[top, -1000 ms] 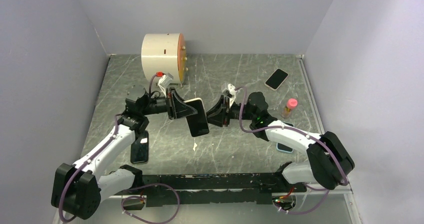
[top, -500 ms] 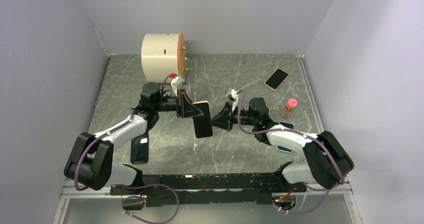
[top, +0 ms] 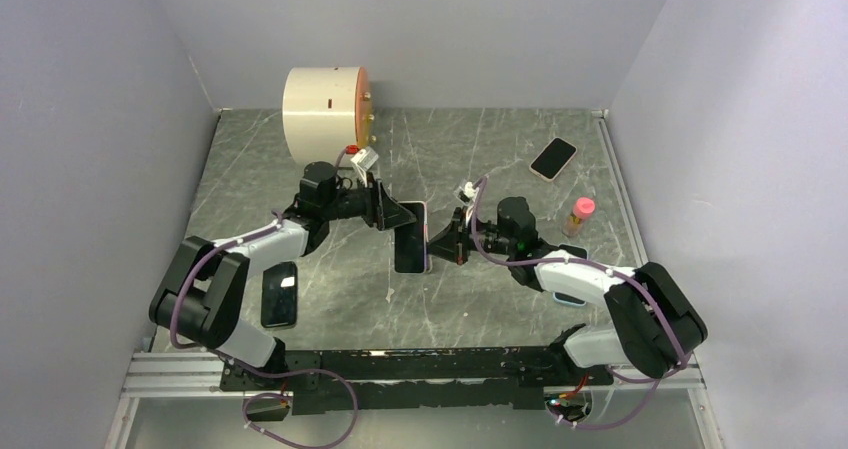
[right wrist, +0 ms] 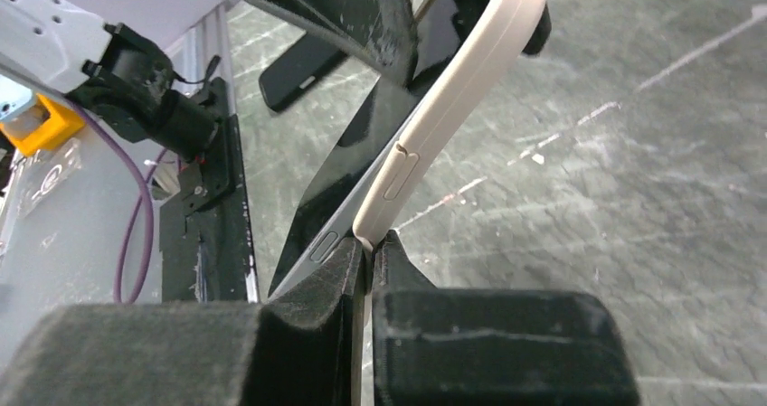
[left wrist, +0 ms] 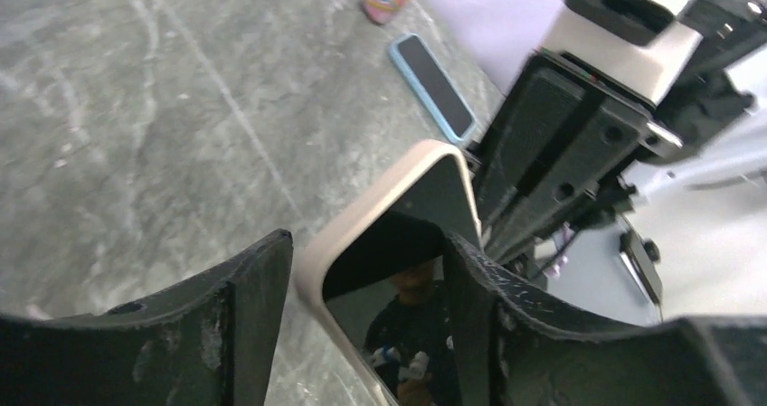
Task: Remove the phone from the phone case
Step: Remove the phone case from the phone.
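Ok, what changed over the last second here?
The left gripper carried the cased phone slightly rightward and down, straightening it in the top view, and is now opening. The right gripper closed onto the phone case edge. The left jaws now straddle the phone's corner. The black phone on the table, bottle and white drum stayed put.

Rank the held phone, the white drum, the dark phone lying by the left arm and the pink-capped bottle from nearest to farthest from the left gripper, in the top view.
1. Held phone, right at the left gripper, mid-table.
2. White drum, back left.
3. Dark phone, near left.
4. Pink-capped bottle, far right.
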Available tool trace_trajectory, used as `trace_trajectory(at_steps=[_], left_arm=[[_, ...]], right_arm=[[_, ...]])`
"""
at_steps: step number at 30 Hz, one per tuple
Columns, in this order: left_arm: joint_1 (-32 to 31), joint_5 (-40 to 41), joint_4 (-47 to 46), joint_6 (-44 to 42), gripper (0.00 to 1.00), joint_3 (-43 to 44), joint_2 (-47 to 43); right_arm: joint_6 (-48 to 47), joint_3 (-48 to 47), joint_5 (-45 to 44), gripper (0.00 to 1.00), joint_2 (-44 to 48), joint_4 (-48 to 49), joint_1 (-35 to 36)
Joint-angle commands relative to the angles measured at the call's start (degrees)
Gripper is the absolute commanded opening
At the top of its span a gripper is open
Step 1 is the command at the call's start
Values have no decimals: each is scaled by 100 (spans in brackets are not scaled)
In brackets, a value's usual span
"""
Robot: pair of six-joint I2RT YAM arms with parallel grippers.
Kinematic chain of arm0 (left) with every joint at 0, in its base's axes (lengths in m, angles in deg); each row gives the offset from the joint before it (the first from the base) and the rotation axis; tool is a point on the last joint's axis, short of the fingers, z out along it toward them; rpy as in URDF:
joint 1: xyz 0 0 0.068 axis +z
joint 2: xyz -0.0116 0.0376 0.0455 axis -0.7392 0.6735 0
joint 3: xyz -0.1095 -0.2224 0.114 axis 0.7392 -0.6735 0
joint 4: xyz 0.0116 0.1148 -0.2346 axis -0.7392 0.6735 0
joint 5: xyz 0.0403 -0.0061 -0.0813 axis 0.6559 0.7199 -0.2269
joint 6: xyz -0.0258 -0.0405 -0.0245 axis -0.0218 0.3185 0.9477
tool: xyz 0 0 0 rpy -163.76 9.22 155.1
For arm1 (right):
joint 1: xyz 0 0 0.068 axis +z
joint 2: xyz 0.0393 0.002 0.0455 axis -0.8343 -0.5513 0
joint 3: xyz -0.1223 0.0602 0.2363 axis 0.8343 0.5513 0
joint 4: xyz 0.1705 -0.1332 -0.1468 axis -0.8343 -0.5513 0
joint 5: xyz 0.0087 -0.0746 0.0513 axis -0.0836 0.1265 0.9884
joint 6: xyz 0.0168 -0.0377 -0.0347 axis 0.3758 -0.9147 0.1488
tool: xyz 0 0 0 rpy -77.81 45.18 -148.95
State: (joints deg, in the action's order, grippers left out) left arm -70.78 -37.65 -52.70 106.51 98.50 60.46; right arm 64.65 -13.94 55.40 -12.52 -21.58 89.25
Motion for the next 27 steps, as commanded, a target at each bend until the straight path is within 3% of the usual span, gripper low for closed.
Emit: trace_trajectory(at_steps=[1, 11, 21, 27], left_arm=[[9, 1534, 691, -505, 68, 235, 27], [-175, 3404, 1875, -754, 76, 197, -811], [-1326, 5462, 3301, -1430, 80, 383, -1585], [-2307, 6264, 3421, -1936, 80, 501, -1457]], right_arm=[[-176, -451, -169, 0, 193, 196, 40], [104, -733, -1105, 0, -260, -731, -19], [526, -1055, -1635, 0, -662, -1392, -35], [834, -1181, -1867, 0, -804, -1620, -94]])
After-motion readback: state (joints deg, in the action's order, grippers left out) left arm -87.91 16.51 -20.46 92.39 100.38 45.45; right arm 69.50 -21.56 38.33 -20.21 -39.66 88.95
